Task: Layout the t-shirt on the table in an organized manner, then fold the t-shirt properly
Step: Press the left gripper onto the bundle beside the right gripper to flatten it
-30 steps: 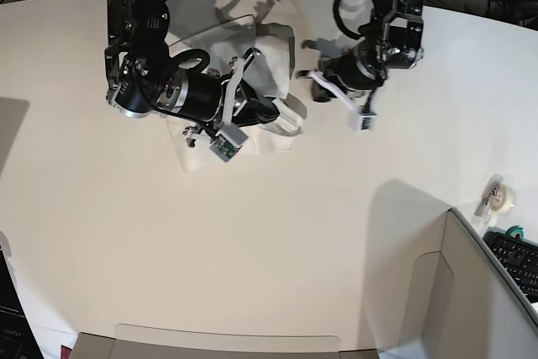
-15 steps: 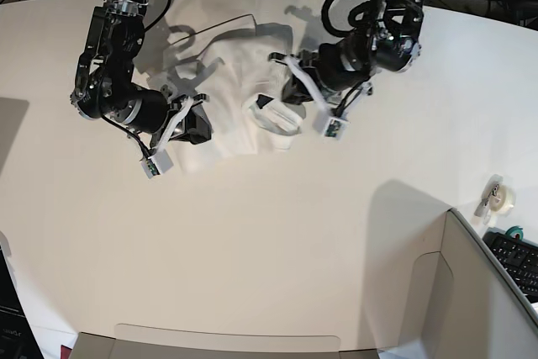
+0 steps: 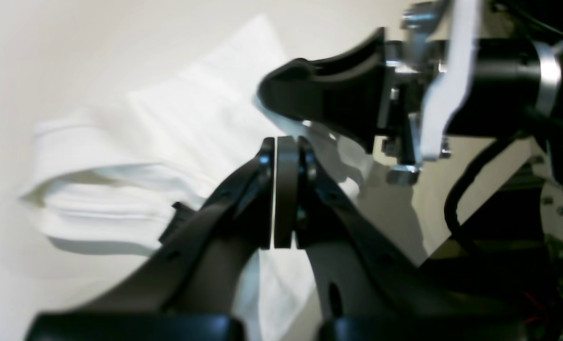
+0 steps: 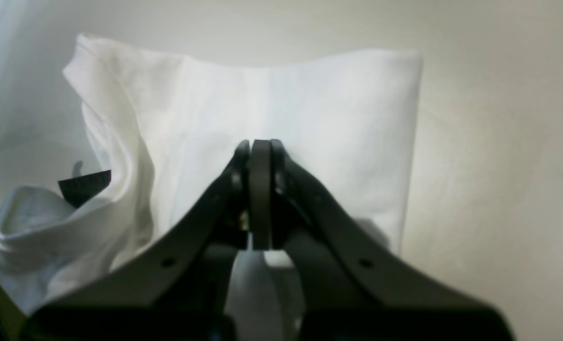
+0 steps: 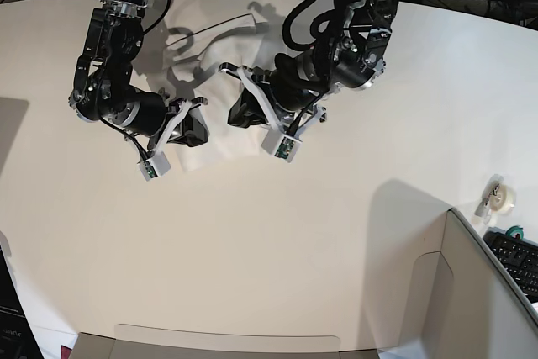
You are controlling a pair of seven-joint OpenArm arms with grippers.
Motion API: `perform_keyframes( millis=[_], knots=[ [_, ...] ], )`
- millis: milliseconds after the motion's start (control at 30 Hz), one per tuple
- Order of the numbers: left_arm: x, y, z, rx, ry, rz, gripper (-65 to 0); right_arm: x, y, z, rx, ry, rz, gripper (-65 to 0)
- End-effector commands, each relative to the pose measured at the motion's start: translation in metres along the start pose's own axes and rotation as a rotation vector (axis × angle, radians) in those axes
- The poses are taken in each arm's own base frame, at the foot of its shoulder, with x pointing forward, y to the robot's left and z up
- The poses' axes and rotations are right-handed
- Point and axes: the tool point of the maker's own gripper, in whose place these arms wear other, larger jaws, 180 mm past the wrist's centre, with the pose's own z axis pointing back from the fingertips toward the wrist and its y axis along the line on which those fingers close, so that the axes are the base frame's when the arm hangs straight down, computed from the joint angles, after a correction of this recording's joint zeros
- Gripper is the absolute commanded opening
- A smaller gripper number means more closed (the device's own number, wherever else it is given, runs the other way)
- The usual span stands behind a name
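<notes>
Two dark arms are seen above the table (image 5: 277,241), a large off-white top with a curved far edge, which fills most of the base view. At its lower right corner a grey-beige partition panel (image 5: 483,292) is placed, and beyond it a roll of tape (image 5: 502,197) and a part of a black keyboard (image 5: 517,258) are visible. The t-shirt (image 5: 220,136) is found in the far middle part of the table, between the two arms, with only its plain white side shown; it is folded into a roughly rectangular pack, but one end is bunched into a loose roll with a small dark label (image 4: 84,185) beside it. The left gripper (image 3: 281,142) is held high over the white cloth, its fingers pressed fully together with no fabric between them. The right gripper (image 4: 261,144) is held over the flat folded part, and its fingers are also closed completely on nothing. In the left wrist view the other arm's dark finger (image 3: 328,94) is seen close to the shirt, just beyond the left gripper.
</notes>
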Motion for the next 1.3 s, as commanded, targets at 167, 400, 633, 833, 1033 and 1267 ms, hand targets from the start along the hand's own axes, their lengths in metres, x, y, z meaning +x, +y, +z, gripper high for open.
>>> perform_keyframes(
  millis=[167, 400, 633, 833, 1033, 1267],
  knots=[
    [0.012, -0.018, -0.009, -0.052, -0.034, 0.018, -65.0, 0.017, 0.0, 0.004, 0.004, -0.055, 0.017, -65.0],
    [0.007, -0.011, -0.008, -0.035, -0.021, 0.021, -65.0, 0.013, 0.001, 0.004, 0.008, -0.05, 0.012, -65.0],
    [-0.02, 0.012, -0.003, 0.022, 0.026, 0.094, -65.0, 0.013, 0.002, 0.003, 0.009, -0.05, 0.011, -65.0],
    [-0.026, 0.018, -0.004, 0.035, 0.042, 0.112, -65.0, 0.011, 0.001, 0.004, 0.006, -0.046, 0.009, -65.0],
    [-0.043, 0.029, -0.004, 0.063, 0.077, 0.15, -65.0, 0.009, -0.005, 0.004, -0.029, -0.034, 0.02, -65.0],
    [-0.05, 0.068, 0.013, 0.164, 0.059, 0.243, -65.0, 0.003, -0.013, 0.003, -0.075, -0.001, 0.035, -65.0]
  ],
)
